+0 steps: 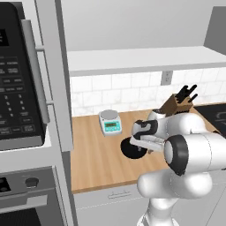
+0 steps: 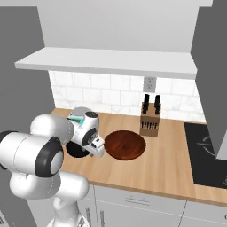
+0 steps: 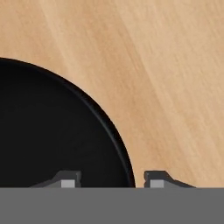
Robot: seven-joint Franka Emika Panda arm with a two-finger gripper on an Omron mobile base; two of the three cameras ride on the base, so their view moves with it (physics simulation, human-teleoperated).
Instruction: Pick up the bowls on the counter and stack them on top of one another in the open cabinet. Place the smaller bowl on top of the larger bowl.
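**Desk:** On the counter (image 1: 95, 159), what does each camera give us?

**Photographer:** From the left base view, the white arm bends low over the small black bowl (image 1: 129, 149), which sits on the wood just in front of and to the right of the kitchen scale (image 1: 110, 122). A knife block (image 1: 178, 102) stands behind the arm, and the black microwave (image 1: 20, 79) rises well to the left of the scale. The arm hides the brown bowl from this side.

**Desk:** And the other side?

**Photographer:** The right base view opens that up: the wide reddish-brown bowl (image 2: 125, 144) lies on the wood just beside the wrist, on the side away from the scale, with the knife block (image 2: 150, 119) behind it. Here the black bowl (image 2: 76, 151) is only a dark sliver under the arm, and the scale (image 2: 79, 114) peeks out behind the wrist. The open cabinet (image 2: 111, 62) hangs above the tile backsplash, its white ledge well above both bowls.

**Desk:** The claw?

**Photographer:** The hand view looks straight down. The claw (image 3: 112, 180) straddles the rim of the black bowl (image 3: 52, 131), one fingertip (image 3: 66, 180) over the dark inside, the other over bare wood. The jaws stand part open with a gap either side of the rim; I see no contact yet. The bowl rests on the counter.
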